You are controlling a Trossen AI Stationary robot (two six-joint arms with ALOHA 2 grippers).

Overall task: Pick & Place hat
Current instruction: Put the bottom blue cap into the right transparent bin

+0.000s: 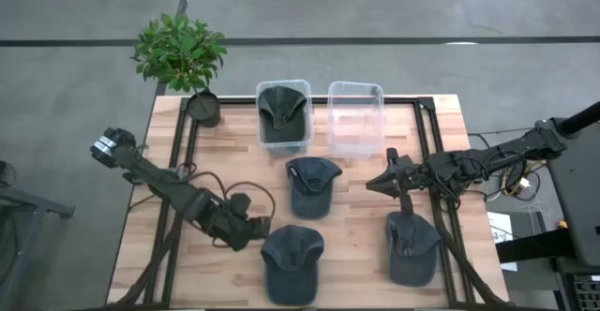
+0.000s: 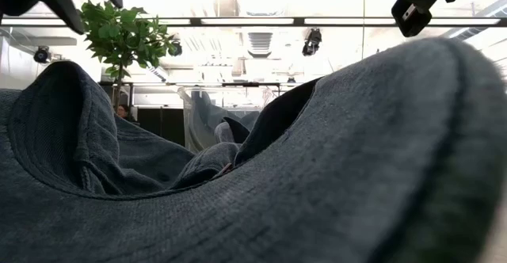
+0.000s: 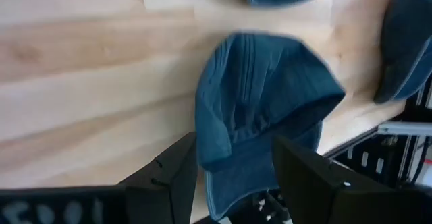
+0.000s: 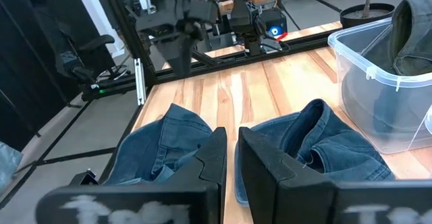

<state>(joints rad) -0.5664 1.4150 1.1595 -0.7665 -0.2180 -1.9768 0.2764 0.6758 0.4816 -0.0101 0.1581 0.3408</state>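
Wooden table [image 1: 361, 245], seen from above, with four dark blue hats and two clear bins. Hat [image 1: 292, 263] at near centre, lying flat, just beside the left gripper [image 1: 255, 229]; left fingers [image 3: 169, 177] part open, standing to either side of this hat's near edge [image 3: 260, 109] in the left wrist view, not closed on it. Second hat [image 1: 312, 185] at table centre, just near of the bins. Third hat [image 1: 412, 246] at near right, below the right gripper [image 1: 371, 183]. Right gripper well above the table, right of the centre hat; its fingers [image 4: 217, 158] almost pressed together, holding nothing. Fourth hat [image 1: 283, 111] inside the left bin [image 1: 284, 143] at the far side; right bin [image 1: 354, 119] just beside it, no hat within. Potted plant [image 1: 181, 53] at far left corner of the table. Low view filled in its lower part by one hat's fabric [image 2: 317, 176], close to the lens; which hat, impossible to tell.
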